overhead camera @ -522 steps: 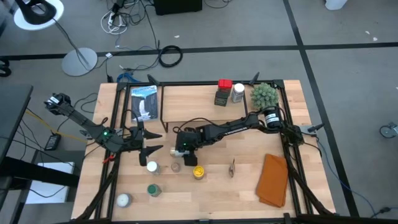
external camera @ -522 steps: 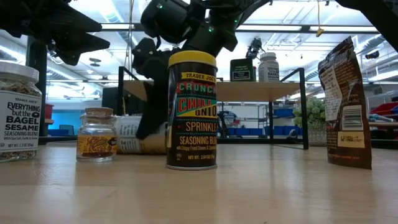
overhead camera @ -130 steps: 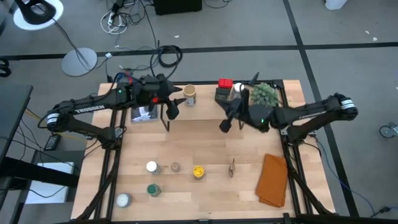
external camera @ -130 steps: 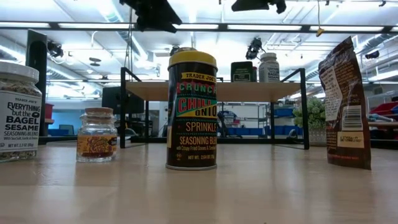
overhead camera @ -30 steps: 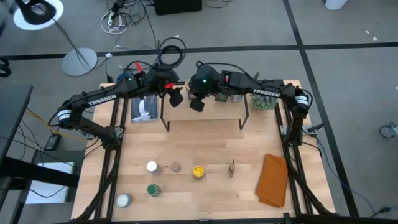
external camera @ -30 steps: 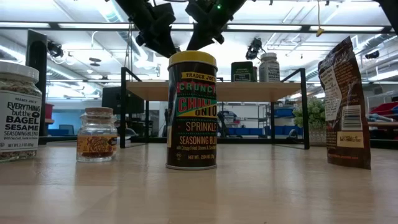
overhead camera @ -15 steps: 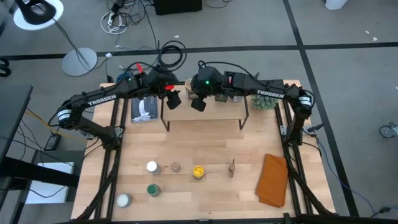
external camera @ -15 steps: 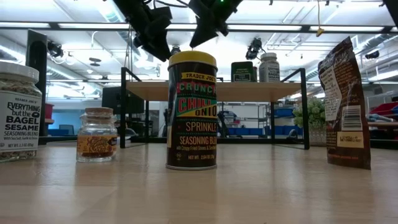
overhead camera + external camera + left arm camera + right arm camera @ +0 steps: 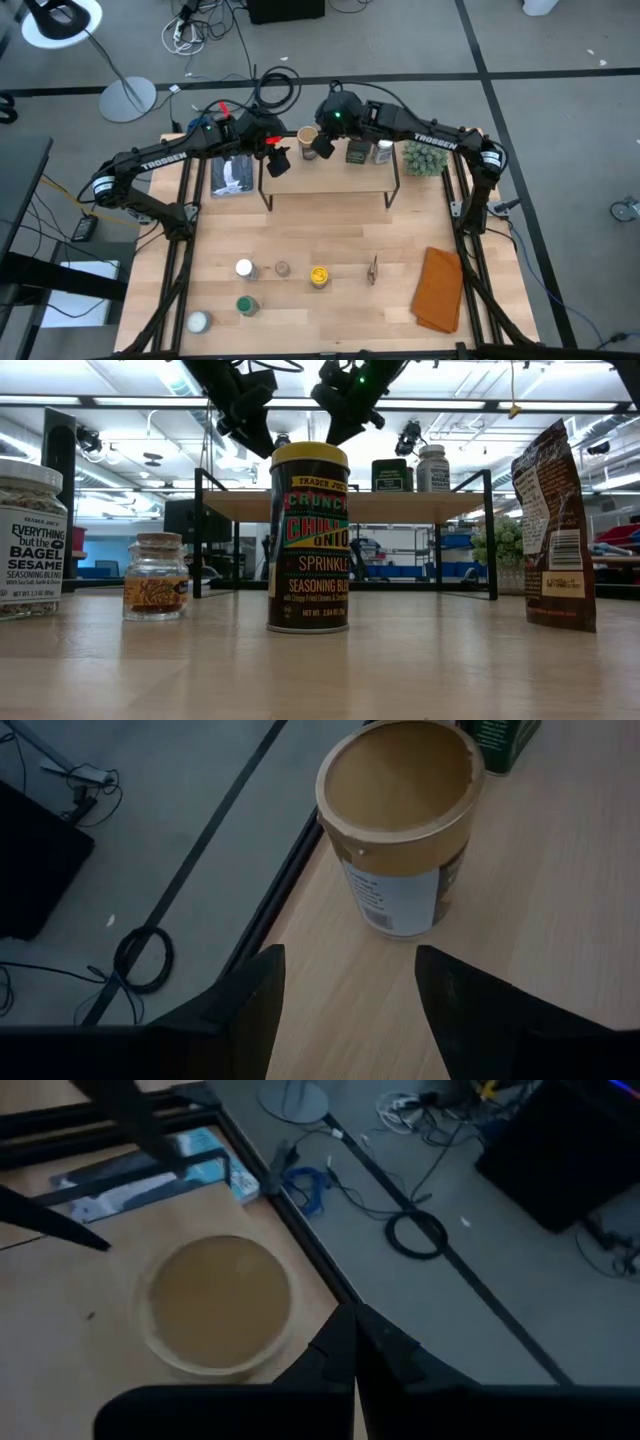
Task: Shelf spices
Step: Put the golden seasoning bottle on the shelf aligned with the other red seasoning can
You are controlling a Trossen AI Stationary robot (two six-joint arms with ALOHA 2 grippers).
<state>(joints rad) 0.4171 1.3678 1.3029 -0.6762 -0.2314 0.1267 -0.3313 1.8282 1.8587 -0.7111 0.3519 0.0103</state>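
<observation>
My right gripper [image 9: 325, 148], fingers pressed together, moved in beside the tan jar [image 9: 307, 137] standing on the shelf [image 9: 330, 180]; left gripper [image 9: 279, 160] hung spread, empty. Jar placed; six spices remained below.

Left hand [image 9: 278, 160] fingers parted (nothing held), right hand [image 9: 322, 146] pinched closed, arms converging

Red tin [image 9: 360, 137] (perhaps) behind arm

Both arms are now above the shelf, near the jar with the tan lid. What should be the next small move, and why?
Probably draw the left tool back from the tan-lidded jar. The jar stands upright on the shelf, apart from the open fingers, so it looks placed. The shut right tool hovers beside it.
</observation>
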